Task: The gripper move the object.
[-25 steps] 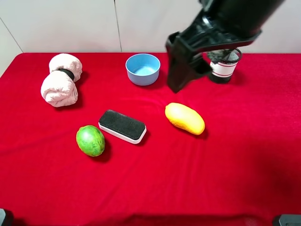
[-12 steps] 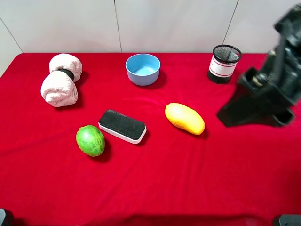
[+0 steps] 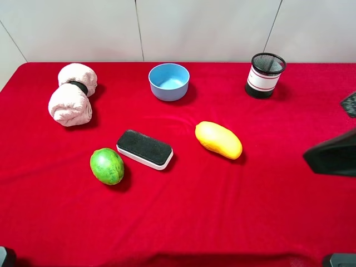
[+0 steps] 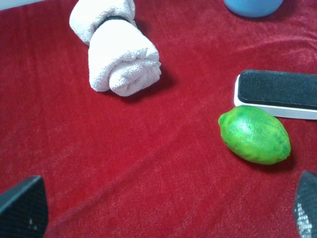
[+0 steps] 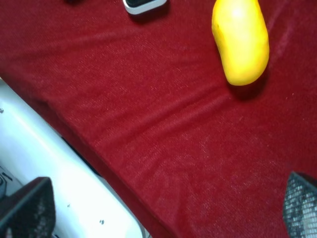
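The board eraser (image 3: 144, 149), black felt on a white base, lies flat on the red cloth between the green fruit (image 3: 107, 166) and the yellow mango (image 3: 218, 139). Nothing touches it. My right gripper (image 3: 335, 156) is a dark shape at the right edge, well right of the mango. In the right wrist view it (image 5: 163, 208) is open and empty, with the mango (image 5: 241, 39) and one eraser corner (image 5: 143, 5) ahead. My left gripper (image 4: 163, 218) is open and empty, short of the green fruit (image 4: 255, 134) and the eraser (image 4: 277, 91).
A rolled pink towel (image 3: 72, 93) lies at the back left. A blue bowl (image 3: 169, 81) and a black mesh pen holder (image 3: 265, 75) stand along the back. The red cloth's front edge and the white surface below it (image 5: 49, 163) show in the right wrist view.
My right arm has swung from above the bowl and pen holder to the right edge and downward. The eraser, fruits and other things have not moved.
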### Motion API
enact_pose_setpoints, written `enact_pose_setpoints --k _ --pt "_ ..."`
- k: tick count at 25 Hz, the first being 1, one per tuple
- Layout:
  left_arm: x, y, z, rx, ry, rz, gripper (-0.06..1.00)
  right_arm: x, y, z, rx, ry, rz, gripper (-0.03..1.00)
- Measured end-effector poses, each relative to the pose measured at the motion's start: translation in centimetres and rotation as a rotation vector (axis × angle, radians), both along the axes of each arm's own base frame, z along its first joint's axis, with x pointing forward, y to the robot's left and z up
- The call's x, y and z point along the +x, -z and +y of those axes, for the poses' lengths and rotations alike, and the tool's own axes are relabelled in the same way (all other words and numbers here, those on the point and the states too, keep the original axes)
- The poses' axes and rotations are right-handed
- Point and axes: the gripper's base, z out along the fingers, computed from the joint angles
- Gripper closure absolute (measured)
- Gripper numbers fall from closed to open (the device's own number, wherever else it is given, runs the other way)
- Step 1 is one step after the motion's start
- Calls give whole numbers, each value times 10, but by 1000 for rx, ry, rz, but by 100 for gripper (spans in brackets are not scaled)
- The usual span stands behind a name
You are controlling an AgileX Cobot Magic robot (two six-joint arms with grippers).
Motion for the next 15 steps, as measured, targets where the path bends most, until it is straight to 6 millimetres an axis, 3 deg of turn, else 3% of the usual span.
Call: enact_pose_setpoints --k 7,15 --pt "0 0 0 0 0 0 -4 -12 14 -20 10 48 -10 27" --pt "0 0 0 0 0 0 -4 -14 31 -53 22 309 -27 27"
